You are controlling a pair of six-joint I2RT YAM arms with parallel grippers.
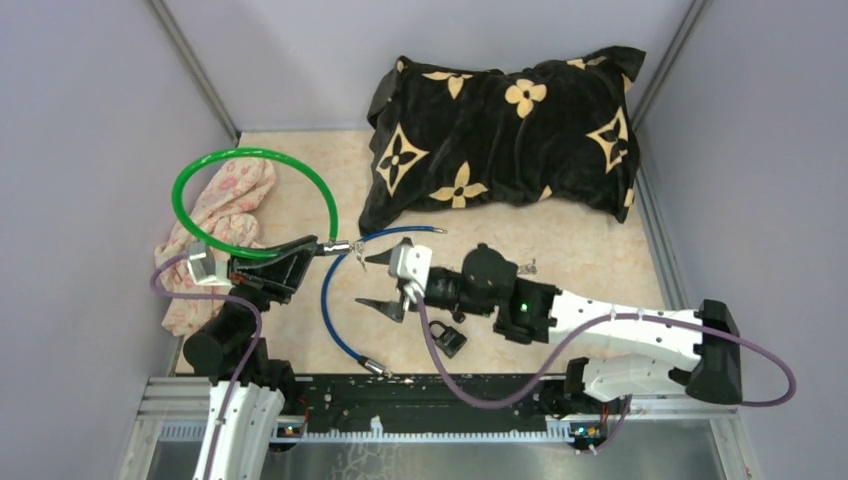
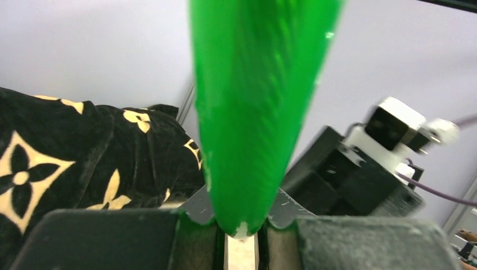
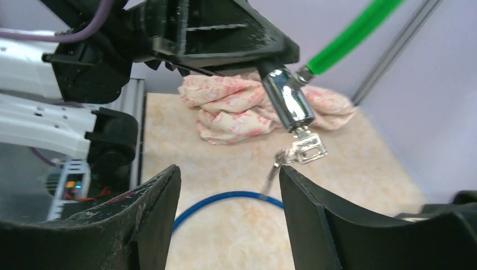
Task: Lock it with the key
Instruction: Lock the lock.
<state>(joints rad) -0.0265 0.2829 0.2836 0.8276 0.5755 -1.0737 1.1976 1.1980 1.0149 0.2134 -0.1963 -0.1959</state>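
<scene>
left gripper [image 1: 312, 245] clamping green plastic-coated cable loop [image 2: 253, 112] at its chrome lock barrel [image 3: 288, 101] | small silver key [image 3: 308, 149] sticking out of barrel, off the table | right gripper [image 3: 228, 174] gaping, hovering just short (grasp step pending) | next: pinching key squarely, twisting

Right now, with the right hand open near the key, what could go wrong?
The key sits over one finger of the right hand, not in the gap, so closing might knock it. The metal piece dangling beside it could snag. The left hand pinches the cable just behind the lock cylinder; twisting may rotate it.
</scene>
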